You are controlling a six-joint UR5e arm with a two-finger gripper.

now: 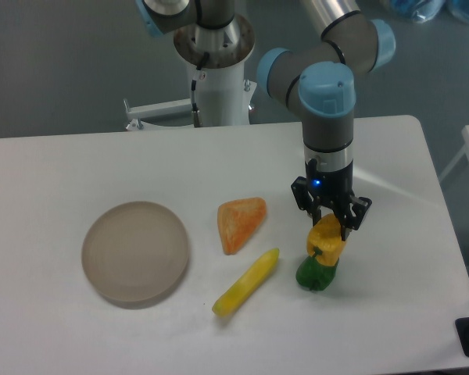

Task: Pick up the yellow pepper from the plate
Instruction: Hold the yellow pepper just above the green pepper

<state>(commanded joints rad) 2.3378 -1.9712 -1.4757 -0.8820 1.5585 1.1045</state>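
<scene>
The wide white counter [78, 164] carries everything here. On its left lies the round, flat beige plate [135, 251], bare on top. Right of it sit the orange triangular wedge [239, 222] and, nearer, the long slim yellow vegetable [245, 283]. My jaws [329, 230] point down at a slight tilt on the right, clamped on the small, lumpy yellow pepper [325, 239], well apart from the plate. It hangs clear of the small green pepper [316, 273] beneath it. I can read no writing anywhere.
</scene>
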